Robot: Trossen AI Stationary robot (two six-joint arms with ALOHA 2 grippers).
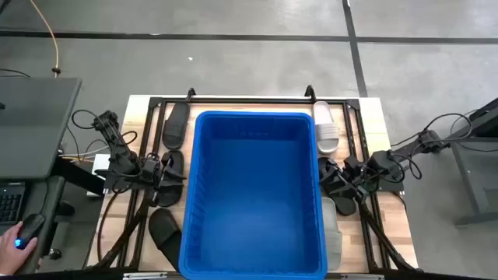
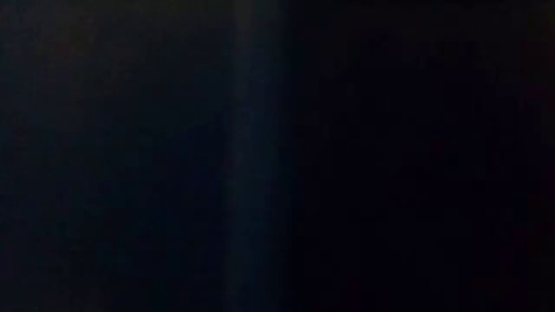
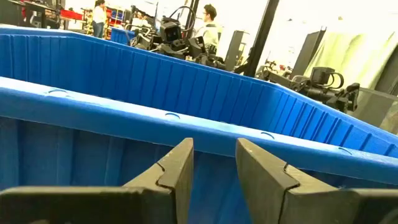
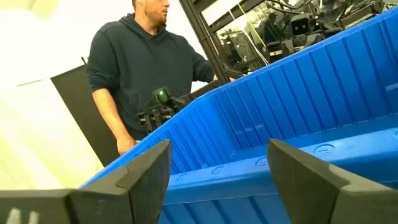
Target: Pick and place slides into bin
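Observation:
The blue bin (image 1: 253, 194) fills the middle of the table. Black slides lie flat on the table left of it: one at the far left (image 1: 175, 124), one beside the bin's left wall (image 1: 171, 187), one near the front (image 1: 165, 229). Pale slides lie to the right of it, one at the far corner (image 1: 325, 128) and one along the near right wall (image 1: 333, 233). My left gripper (image 3: 214, 146) stands over the middle black slide, facing the bin's left wall (image 3: 93, 155), with a narrow gap and nothing between its fingers. My right gripper (image 4: 219, 149) faces the bin's right wall, wide open and empty.
A black metal frame (image 1: 249, 99) runs round the tabletop. A person in a dark hoodie (image 4: 143, 81) stands beyond the table. A hand rests on a mouse (image 1: 23, 237) at a desk to the left. The low view is dark and shows nothing.

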